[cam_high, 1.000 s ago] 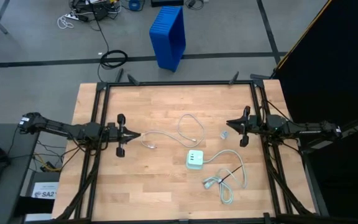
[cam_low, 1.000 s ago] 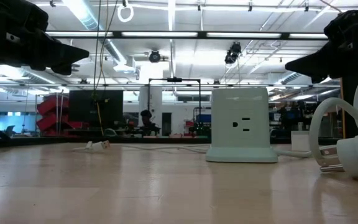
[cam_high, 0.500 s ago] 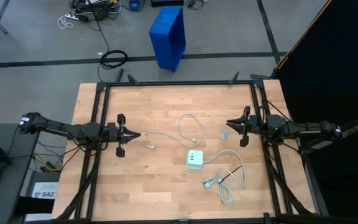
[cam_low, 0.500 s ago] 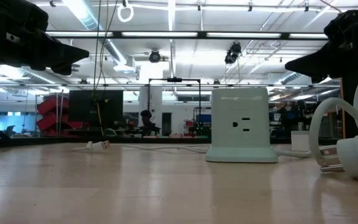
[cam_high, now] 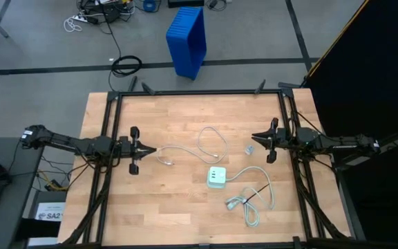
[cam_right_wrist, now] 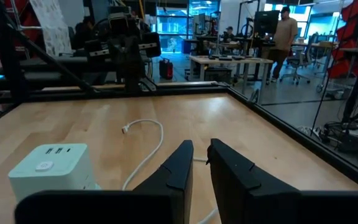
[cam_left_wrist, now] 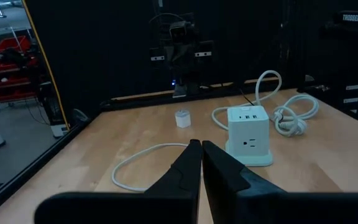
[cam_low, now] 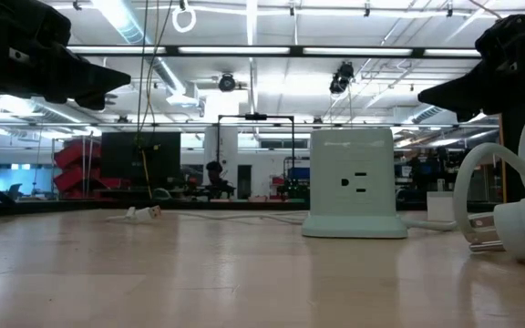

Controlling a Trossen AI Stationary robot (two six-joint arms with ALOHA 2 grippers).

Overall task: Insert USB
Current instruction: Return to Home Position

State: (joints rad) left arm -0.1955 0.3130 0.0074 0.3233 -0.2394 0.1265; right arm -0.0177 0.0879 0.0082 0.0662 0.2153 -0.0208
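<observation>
The USB cable lies loose in a loop on the wooden table, its small plug end toward the left; the plug also shows in the right wrist view and the low view. The pale green-white charger block stands upright near the middle, its USB ports on top. My left gripper hovers shut, a short way left of the plug. My right gripper hovers shut at the table's right side, apart from the cable. Neither touches anything.
A thick white cord with a grey plug lies bundled near the table's near right and runs to the charger block. A small white cube adapter sits just in front of my right gripper. Black frame rails edge the table.
</observation>
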